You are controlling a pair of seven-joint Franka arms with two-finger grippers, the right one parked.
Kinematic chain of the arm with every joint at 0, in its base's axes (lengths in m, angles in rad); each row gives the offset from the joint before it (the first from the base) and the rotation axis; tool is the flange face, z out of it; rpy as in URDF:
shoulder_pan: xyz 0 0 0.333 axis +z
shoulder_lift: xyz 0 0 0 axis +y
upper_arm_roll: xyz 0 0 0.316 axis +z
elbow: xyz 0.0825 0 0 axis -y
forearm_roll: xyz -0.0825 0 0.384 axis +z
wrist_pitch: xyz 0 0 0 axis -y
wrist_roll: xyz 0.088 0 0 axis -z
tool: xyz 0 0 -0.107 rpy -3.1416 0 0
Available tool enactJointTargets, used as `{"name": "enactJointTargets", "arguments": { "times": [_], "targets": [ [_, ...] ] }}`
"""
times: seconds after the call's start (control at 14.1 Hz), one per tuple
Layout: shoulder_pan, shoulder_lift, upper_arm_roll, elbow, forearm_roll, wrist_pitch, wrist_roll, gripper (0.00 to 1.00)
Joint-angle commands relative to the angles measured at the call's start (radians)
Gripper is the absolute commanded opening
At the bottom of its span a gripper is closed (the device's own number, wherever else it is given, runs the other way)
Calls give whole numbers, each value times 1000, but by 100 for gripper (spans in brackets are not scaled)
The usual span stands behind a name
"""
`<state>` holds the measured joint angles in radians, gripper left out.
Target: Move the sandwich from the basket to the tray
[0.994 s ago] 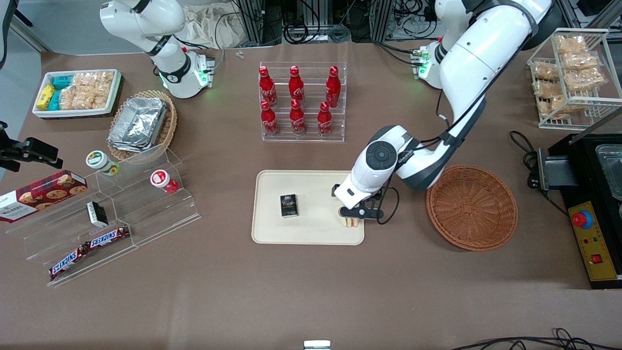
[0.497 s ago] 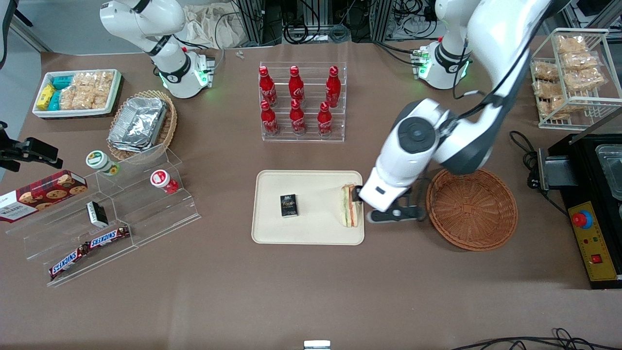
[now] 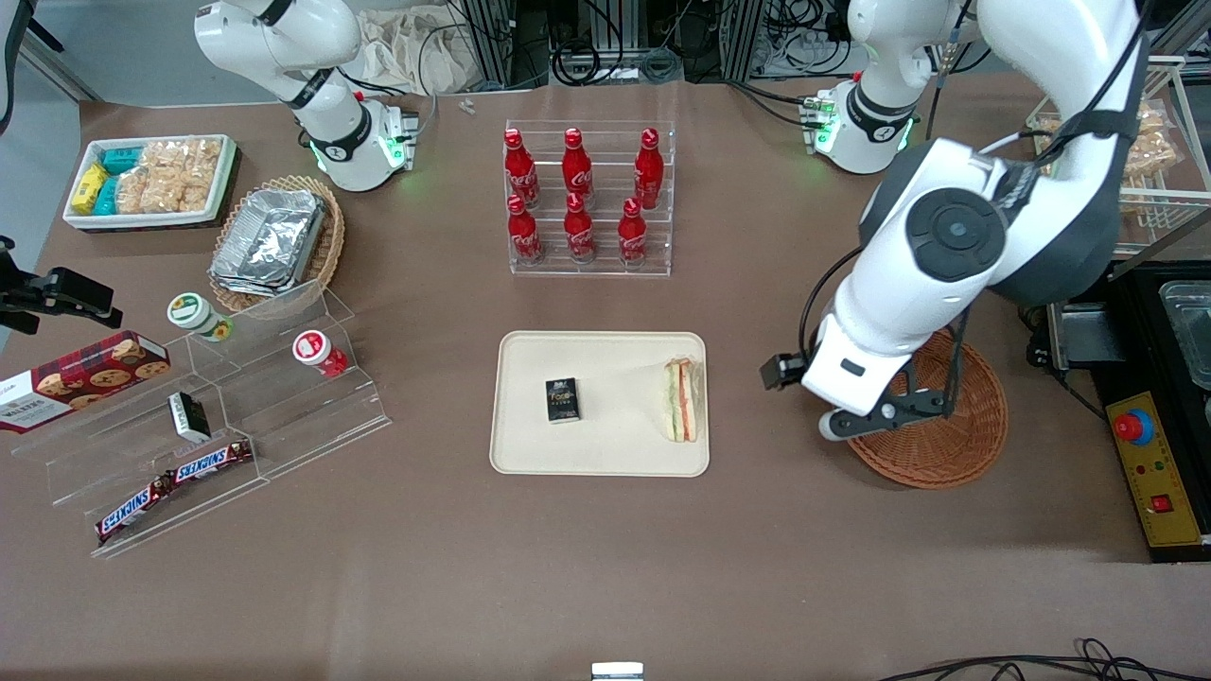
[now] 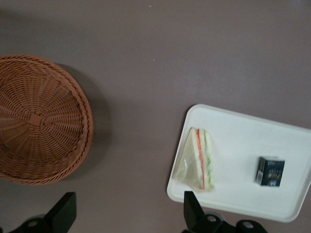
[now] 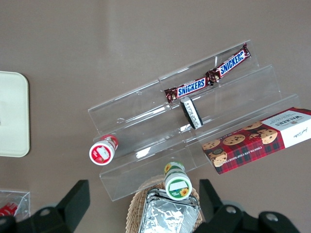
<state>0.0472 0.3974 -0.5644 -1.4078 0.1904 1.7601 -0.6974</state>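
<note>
Cream tray (image 3: 605, 454) holds the sandwich (image 3: 682, 399) right by its edge nearest the basket (image 3: 956, 454), so a bump could push it onto the counter (image 3: 605, 567). Up over the basket's edge, the tool (image 3: 885, 416) is spread wide and holds nothing.

cola bottles (image 3: 579, 197) in clear rack | Snickers bars (image 3: 175, 485) on acrylic steps | cookie box (image 3: 80, 376)
</note>
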Motion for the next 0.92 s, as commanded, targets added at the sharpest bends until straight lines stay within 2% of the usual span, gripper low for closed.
{"name": "enactJointTargets", "arguments": {
  "times": [0.0, 0.14, 0.35, 0.57, 0.85],
  "targets": [
    [-3, -98, 62, -10, -80, -95, 107, 99],
    [-15, -173, 144, -28, -147, -138, 178, 99],
    [-24, -259, 220, -54, -157, -235, 260, 99],
    [-125, -389, 409, -155, -164, -255, 338, 99],
    [-104, -494, 457, -232, -206, -281, 415, 99]
  ]
}}
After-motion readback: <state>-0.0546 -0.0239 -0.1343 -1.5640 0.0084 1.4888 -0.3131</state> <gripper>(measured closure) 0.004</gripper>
